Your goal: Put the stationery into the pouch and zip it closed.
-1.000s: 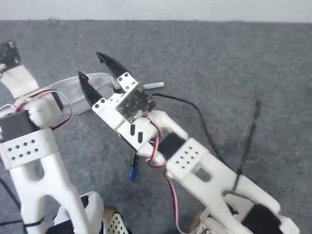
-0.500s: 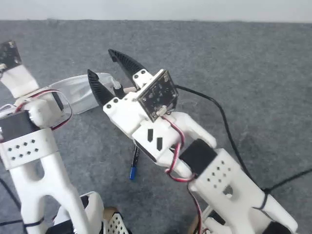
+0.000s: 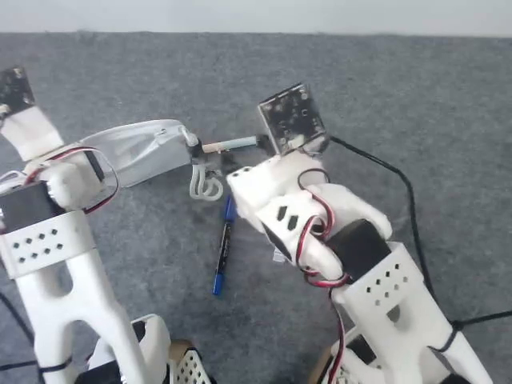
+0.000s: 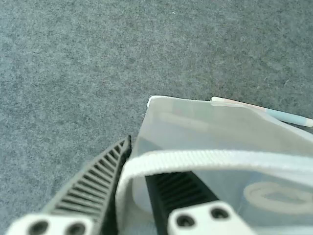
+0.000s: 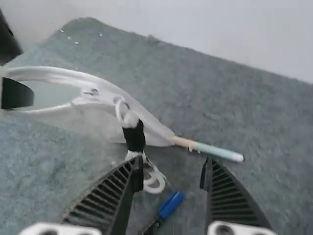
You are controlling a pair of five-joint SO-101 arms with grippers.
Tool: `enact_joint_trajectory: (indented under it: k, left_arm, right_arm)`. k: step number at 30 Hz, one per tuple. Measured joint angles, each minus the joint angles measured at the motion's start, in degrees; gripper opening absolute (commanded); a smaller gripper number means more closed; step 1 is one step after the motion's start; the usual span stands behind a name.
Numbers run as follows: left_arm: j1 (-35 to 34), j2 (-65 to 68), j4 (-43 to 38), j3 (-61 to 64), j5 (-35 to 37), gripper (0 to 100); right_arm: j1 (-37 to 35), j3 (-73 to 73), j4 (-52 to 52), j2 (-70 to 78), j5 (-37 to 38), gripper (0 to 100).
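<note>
Two arms share the grey tabletop (image 3: 416, 96). The left arm stands at the nine o'clock edge of the high view, and the right arm rises from five o'clock toward the middle.

The clear pouch (image 3: 148, 152) lies at about ten o'clock from the centre of the high view. Its white-banded rim is open in the left wrist view. The left gripper (image 4: 137, 161) has its fingers clamped on that rim, one black finger on each side of the pouch (image 4: 220, 132) wall.

The right gripper (image 5: 172, 162) hangs over the pouch's (image 5: 58, 74) zip end with its fingers apart, holding nothing. In the right wrist view one finger overlaps the zip cord (image 5: 146, 177), a white loop hanging from a black tab. In the high view the zip cord (image 3: 206, 186) trails toward five o'clock from the pouch's end.

A pale stick (image 3: 232, 145) with a tan end and a light blue end juts out toward three o'clock from the pouch. I cannot tell whether any of the pale stick (image 5: 210, 149) (image 4: 288, 116) is inside.

The blue pen (image 3: 222, 248) lies on the tabletop outside the pouch, toward six o'clock from the cord. The blue pen's cap (image 5: 168, 204) shows between the right fingers.
</note>
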Motion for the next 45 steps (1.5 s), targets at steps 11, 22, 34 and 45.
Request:
enact_joint_trajectory:
  k: [11,22,34,45]
  left_arm:
    - [-1.05,0.0,0.0,0.0,0.0,1]
    - [-7.65,0.09,0.0,0.0,0.26,1]
    - [-9.32,0.09,0.0,0.0,0.0,1]
    - [-9.32,0.09,0.0,0.0,0.0,1]
  right_arm:
    - [0.62,7.56,2.64,-0.09,-3.25,18.8]
    - [0.62,10.02,-3.69,13.45,-3.25,18.8]
    - [0.62,4.04,-14.86,37.1,-3.25,18.8]
    - [0.26,-7.65,-15.12,53.27,-5.8,18.8]
